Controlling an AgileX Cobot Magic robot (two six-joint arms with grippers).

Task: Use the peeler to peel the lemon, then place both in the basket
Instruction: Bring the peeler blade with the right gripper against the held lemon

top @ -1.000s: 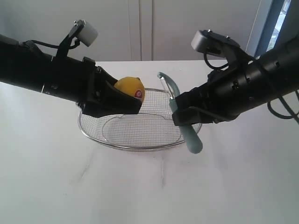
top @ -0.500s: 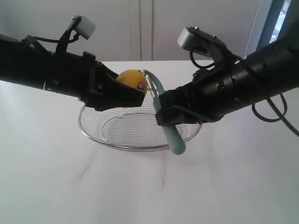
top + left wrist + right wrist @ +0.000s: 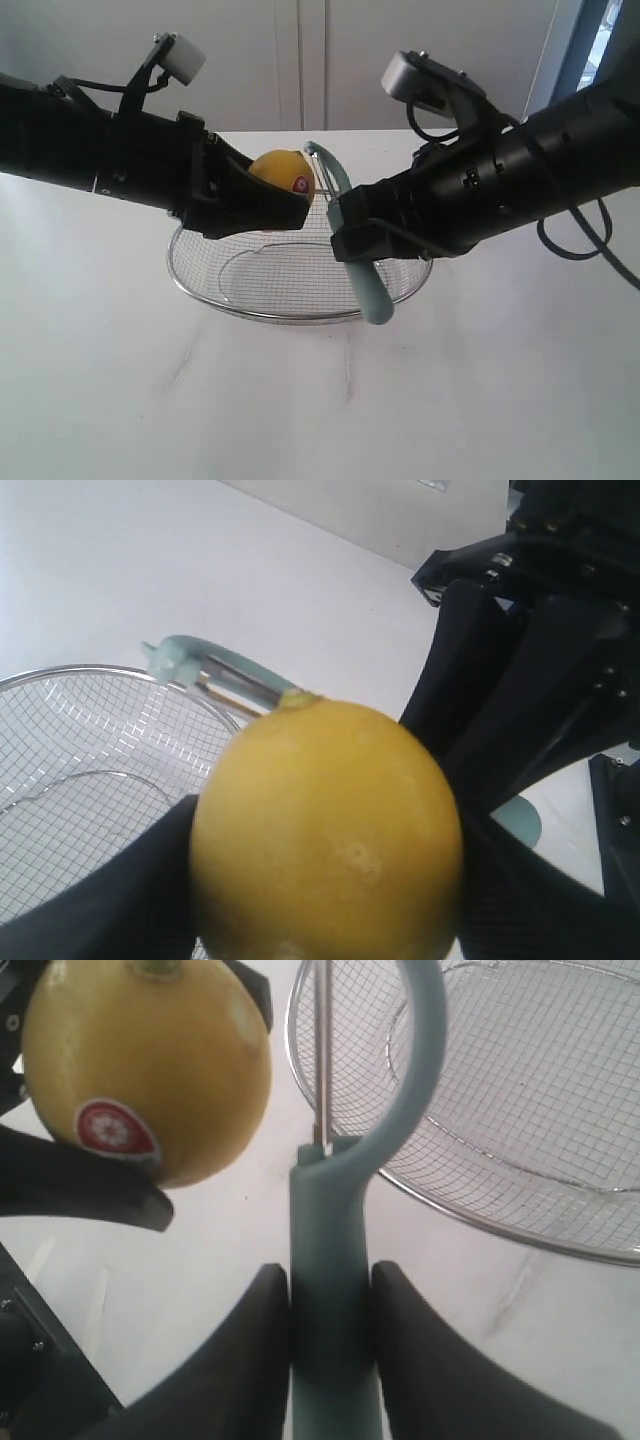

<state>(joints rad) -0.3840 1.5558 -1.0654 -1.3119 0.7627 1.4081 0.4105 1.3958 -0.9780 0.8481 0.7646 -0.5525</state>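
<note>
Tabletop [image 3: 300, 420] white, faint smudges | wall [image 3: 240, 60] pale, panelled | basket [image 3: 290, 318] resting centre

The left claw [image 3: 282, 206] hides the lemon's [image 3: 280, 168] lower half, and the right claw [image 3: 345, 236] covers the peeler's [image 3: 374, 300] mid-handle.

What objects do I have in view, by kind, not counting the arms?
lemon: 1
peeler: 1
basket: 1
Total: 3
</note>
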